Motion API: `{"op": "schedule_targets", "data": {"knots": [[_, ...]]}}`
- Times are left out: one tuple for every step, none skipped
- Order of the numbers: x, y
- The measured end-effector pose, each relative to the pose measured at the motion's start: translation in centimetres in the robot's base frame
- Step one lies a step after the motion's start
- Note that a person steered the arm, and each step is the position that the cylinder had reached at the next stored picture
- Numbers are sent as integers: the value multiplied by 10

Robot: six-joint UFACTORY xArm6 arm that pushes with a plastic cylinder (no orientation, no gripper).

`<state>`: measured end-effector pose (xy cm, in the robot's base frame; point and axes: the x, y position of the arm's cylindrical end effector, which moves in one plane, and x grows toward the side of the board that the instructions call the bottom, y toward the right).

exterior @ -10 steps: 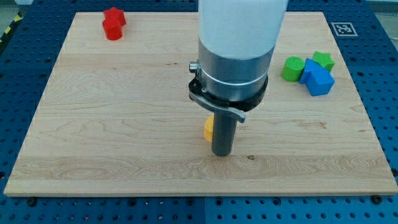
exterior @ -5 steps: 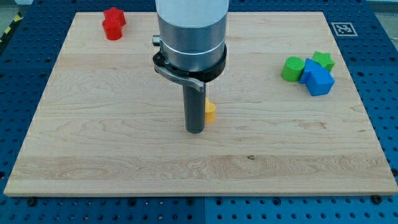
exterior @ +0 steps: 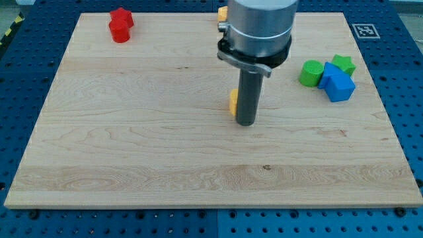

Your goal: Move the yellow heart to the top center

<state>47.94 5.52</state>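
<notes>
A yellow block (exterior: 233, 101) lies near the board's middle. Only a narrow strip of it shows at the left side of my dark rod, so I cannot make out its shape. My tip (exterior: 246, 123) rests on the board just below and right of that block, touching or nearly touching it. A second yellow-orange piece (exterior: 223, 13) peeks out at the view's top center, mostly hidden behind the arm's body.
Two red blocks (exterior: 120, 25) sit together at the top left. At the right are a green cylinder (exterior: 311, 73), a green star (exterior: 343, 63) and two blue blocks (exterior: 338, 82), touching. A fiducial tag (exterior: 365, 30) marks the top right corner.
My tip swung left and up, then right and up. The yellow block has slid toward the view's top and slightly right, and now shows on the rod's left.
</notes>
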Motion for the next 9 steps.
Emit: {"op": "schedule_targets", "data": {"knots": [[-28,-2],[-54,-18],[-80,-31],[-107,-41],[-136,-49],[-163,-50],[-191,-50],[-215,-50],[-219,-67]]}}
